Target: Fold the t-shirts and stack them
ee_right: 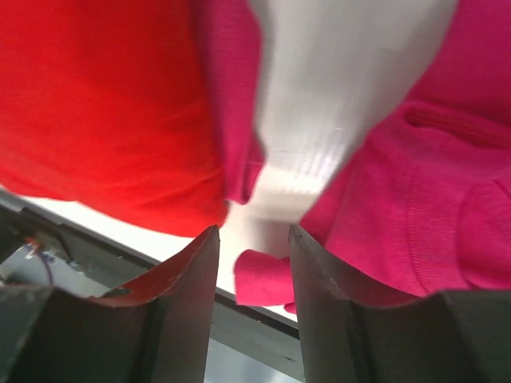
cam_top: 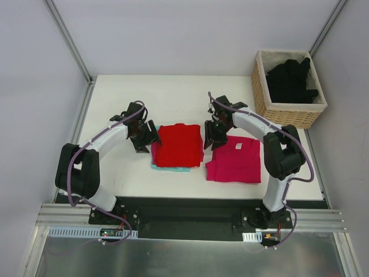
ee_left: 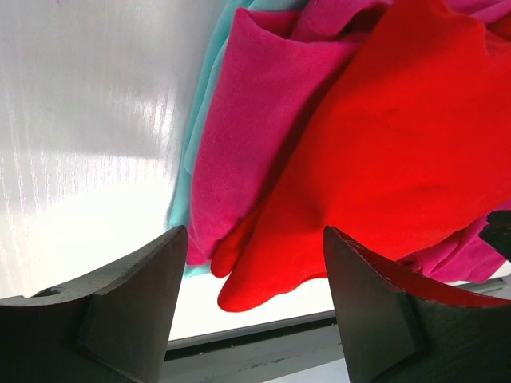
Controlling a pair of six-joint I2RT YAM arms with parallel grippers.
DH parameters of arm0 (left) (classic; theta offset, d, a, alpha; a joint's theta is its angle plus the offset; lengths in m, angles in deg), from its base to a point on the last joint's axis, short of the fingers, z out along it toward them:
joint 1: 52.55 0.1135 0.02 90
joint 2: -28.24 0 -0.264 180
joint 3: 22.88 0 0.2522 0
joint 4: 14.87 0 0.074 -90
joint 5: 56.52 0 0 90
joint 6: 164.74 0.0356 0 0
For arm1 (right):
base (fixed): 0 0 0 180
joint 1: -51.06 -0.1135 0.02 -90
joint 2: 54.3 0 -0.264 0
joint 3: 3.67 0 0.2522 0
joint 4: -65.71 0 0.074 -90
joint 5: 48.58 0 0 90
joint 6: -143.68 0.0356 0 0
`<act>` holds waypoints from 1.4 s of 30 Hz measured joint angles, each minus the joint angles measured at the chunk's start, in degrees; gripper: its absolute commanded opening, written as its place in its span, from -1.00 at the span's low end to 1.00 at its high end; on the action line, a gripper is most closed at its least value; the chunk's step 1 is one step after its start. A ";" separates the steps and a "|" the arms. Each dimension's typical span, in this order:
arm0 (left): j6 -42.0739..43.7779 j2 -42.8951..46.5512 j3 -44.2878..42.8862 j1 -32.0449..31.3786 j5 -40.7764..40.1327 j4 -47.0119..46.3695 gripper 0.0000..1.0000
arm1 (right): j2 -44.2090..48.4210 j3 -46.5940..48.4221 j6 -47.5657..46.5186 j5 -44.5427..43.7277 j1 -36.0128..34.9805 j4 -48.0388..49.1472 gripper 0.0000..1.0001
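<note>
A folded red t-shirt (cam_top: 179,144) tops a stack with a pink shirt and a teal one (cam_top: 172,168) under it. The stack shows close in the left wrist view, red (ee_left: 399,152), pink (ee_left: 247,128), teal (ee_left: 192,159). A magenta-pink t-shirt (cam_top: 235,160) lies folded to its right and also shows in the right wrist view (ee_right: 415,207). My left gripper (cam_top: 145,137) is open at the stack's left edge, holding nothing. My right gripper (cam_top: 210,137) is open between the stack and the magenta shirt, holding nothing. Black t-shirts (cam_top: 291,81) lie in the basket.
A woven wicker basket (cam_top: 288,112) stands at the table's back right. The white table (cam_top: 173,92) has walls on both sides and a metal frame post at its left back corner (cam_top: 69,40). The dark front rail (cam_top: 184,205) lies below the shirts.
</note>
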 measured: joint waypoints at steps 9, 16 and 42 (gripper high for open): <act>0.37 -0.85 -0.02 0.37 1.33 -1.75 0.41 | -2.97 0.37 -1.16 -1.77 -0.17 -0.24 -0.10; 0.35 -0.94 0.66 1.09 3.10 -4.57 0.40 | -4.66 0.59 -1.29 0.20 -0.85 1.66 -0.10; 7.87 -14.62 -11.96 -16.59 24.30 -5.70 0.44 | 13.33 -9.64 1.38 -13.55 4.81 -6.56 -0.10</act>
